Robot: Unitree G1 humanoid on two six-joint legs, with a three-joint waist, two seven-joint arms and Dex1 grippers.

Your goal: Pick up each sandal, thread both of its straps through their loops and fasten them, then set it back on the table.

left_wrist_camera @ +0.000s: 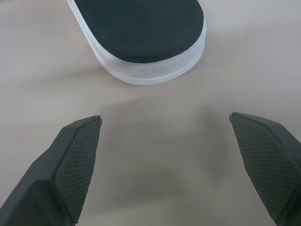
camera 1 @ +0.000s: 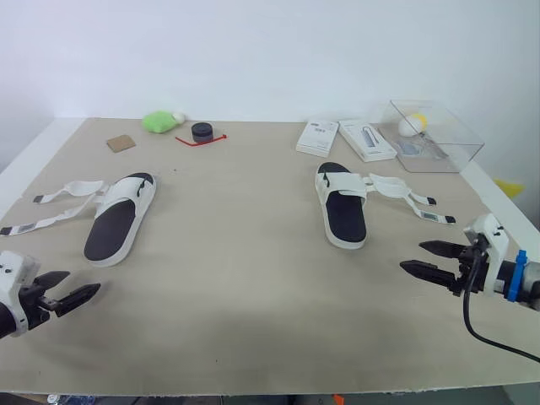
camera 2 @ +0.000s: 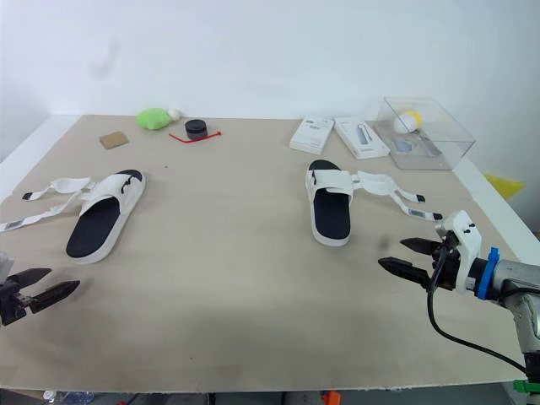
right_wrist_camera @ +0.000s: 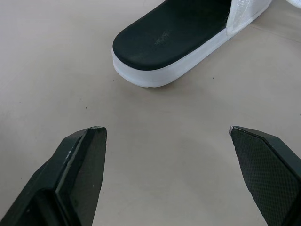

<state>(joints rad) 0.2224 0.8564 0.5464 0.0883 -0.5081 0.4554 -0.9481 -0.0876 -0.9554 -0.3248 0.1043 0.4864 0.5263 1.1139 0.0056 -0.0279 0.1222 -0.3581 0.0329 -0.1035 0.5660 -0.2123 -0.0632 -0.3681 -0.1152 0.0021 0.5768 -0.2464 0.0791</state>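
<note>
Right sandal [camera 1: 342, 205] lies flat on the table [camera 1: 253, 287] just in front of the clear box [camera 1: 434, 135], and left sandal [camera 1: 120, 218] lies flat far off to the left of the box, each with its straps [camera 1: 405, 196] loose and spread out to the side. The right gripper [camera 1: 411, 255] hangs in front of the box too, closer in than the right sandal, wide open and holding nothing. The left gripper [camera 1: 83, 283] is far to the left of the box, near the left sandal's close end, also spread open with nothing in it.
</note>
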